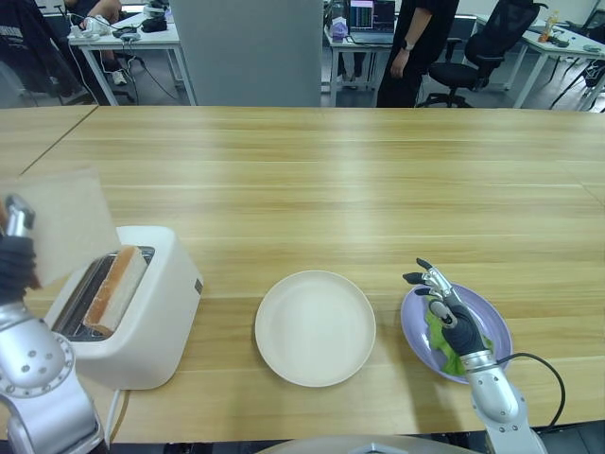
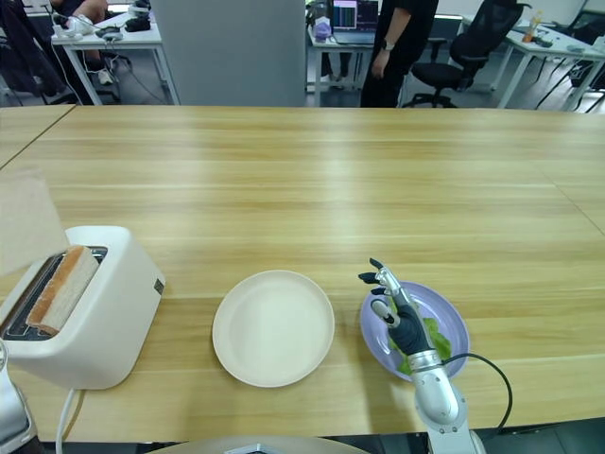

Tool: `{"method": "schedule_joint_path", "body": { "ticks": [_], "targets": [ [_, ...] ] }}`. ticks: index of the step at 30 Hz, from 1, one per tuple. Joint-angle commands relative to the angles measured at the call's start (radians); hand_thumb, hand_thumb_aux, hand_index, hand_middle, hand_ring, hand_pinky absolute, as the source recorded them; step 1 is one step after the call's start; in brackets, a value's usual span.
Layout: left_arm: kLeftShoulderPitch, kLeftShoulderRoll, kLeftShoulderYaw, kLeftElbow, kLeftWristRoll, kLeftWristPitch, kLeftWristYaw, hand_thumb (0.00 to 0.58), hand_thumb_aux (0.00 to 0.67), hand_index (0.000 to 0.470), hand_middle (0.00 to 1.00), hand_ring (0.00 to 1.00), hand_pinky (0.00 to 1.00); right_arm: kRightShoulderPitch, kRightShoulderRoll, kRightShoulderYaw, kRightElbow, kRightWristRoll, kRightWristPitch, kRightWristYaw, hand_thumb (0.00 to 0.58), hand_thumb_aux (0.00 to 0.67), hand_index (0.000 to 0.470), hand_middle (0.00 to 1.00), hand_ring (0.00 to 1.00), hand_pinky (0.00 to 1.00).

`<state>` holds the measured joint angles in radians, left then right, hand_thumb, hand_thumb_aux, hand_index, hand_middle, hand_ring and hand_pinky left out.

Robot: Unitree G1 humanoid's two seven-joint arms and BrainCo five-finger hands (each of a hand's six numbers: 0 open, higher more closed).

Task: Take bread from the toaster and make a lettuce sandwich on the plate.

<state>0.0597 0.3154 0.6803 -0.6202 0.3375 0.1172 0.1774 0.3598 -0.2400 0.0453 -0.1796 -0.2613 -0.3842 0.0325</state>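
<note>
Left eye view: left hand (image 1: pixel 13 248), far left, closed on a slice (image 1: pixel 64 222) held flat-faced above the toaster (image 1: pixel 142 322). A second slice (image 1: pixel 115 286) stands in the slot. The plate (image 1: pixel 315 328) lies right of and nearer than the held slice.

Right eye view: right hand (image 2: pixel 395 312), fingers spread and holding nothing, over lettuce (image 2: pixel 435 335) on a purple dish (image 2: pixel 458 320) just right of the plate.

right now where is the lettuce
The lettuce lies on the purple plate at the lower right of both eye views, on the robot's right, just right of the cream plate and partly under the right hand.
</note>
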Motion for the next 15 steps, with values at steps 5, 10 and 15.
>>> {"method": "schedule_joint_path", "body": {
  "ticks": [5, 10, 15],
  "targets": [
    [-0.100, -0.082, -0.121, -0.153, -0.145, 0.116, -0.055, 0.580, 0.670, 0.460, 1.00, 1.00, 1.00, -0.035, -0.001, 0.010, 0.028, 0.007, 0.007, 0.015, 0.000, 0.000, 0.000, 0.27, 0.27, 0.27],
    [-0.089, -0.205, -0.338, -0.178, -0.271, 0.181, -0.133, 0.580, 0.670, 0.460, 1.00, 1.00, 1.00, -0.057, 0.001, 0.014, 0.034, 0.014, 0.008, 0.023, 0.000, 0.000, 0.000, 0.27, 0.27, 0.27],
    [0.001, -0.299, -0.552, -0.085, -0.333, 0.202, -0.197, 0.580, 0.670, 0.460, 1.00, 1.00, 1.00, -0.084, -0.002, 0.021, 0.034, 0.023, 0.011, 0.037, 0.000, 0.000, 0.000, 0.27, 0.27, 0.27]
  ]
}}
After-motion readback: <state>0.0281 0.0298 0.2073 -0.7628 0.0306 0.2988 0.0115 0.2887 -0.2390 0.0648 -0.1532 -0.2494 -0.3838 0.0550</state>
